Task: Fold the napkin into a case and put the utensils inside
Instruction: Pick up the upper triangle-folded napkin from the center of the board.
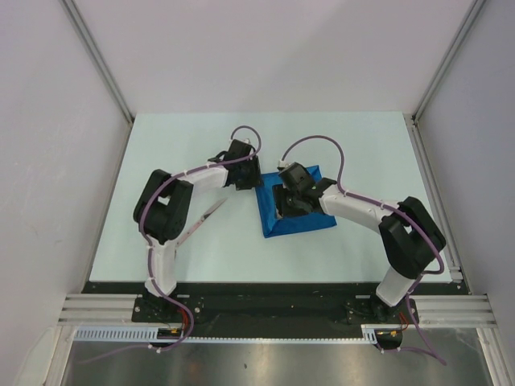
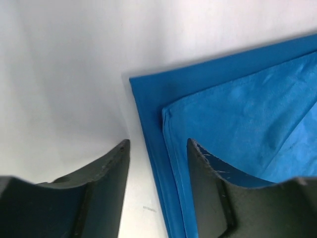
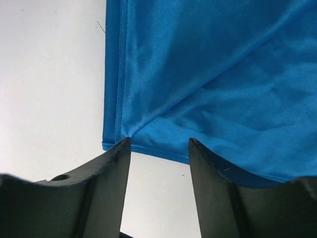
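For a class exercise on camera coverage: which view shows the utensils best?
Top external: the utensils lie on the table beside the left arm, apart from the napkin. Neither wrist view includes them.

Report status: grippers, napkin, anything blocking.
Left gripper open, astride napkin edge. Right gripper open at napkin hem. Cloth folded in layers, flat. Utensils left of it, clear.

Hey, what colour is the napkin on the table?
Royal blue, plain with no pattern; the napkin shows best in the right wrist view.
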`<action>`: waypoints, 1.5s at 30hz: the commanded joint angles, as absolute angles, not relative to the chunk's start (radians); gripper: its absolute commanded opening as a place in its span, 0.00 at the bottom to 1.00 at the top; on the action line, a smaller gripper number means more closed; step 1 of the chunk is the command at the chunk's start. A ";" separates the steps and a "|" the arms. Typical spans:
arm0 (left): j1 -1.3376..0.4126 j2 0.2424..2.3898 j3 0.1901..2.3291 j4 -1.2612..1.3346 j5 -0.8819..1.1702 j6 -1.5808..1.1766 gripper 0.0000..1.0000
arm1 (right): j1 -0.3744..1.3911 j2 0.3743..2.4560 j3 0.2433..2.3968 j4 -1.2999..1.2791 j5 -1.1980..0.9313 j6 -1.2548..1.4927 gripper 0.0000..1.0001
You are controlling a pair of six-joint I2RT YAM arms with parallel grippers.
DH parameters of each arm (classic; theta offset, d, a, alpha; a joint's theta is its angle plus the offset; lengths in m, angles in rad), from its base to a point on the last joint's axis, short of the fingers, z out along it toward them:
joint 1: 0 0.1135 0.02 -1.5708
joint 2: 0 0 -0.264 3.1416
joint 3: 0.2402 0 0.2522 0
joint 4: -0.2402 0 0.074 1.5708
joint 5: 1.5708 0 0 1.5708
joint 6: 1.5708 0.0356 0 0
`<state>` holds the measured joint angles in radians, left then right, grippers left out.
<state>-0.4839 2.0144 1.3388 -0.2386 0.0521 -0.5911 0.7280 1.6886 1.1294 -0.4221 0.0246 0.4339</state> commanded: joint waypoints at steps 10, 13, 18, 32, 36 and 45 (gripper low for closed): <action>-0.479 2.092 1.387 -0.186 0.015 -0.552 0.42 | 0.770 1.795 1.235 -0.344 -0.029 0.448 0.53; -0.471 2.097 1.390 -0.187 0.015 -0.542 0.36 | 0.793 1.842 1.276 -0.363 -0.017 0.446 0.57; -0.460 2.092 1.385 -0.170 0.034 -0.525 0.28 | 0.844 1.940 1.379 -0.452 0.087 0.436 0.61; -0.453 2.103 1.379 -0.132 0.106 -0.540 0.16 | 0.930 2.008 1.393 -0.534 0.262 0.474 0.53; -0.453 2.103 1.378 -0.127 0.120 -0.538 0.14 | 0.954 2.032 1.402 -0.583 0.337 0.486 0.48; -0.448 2.103 1.374 -0.121 0.129 -0.538 0.01 | 0.971 2.101 1.396 -0.620 0.416 0.506 0.28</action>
<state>-0.4549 2.0899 1.3823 -0.1383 0.1123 -0.5488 0.9684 2.0201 1.4094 -0.5400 0.3340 0.4854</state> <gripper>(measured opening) 0.030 0.356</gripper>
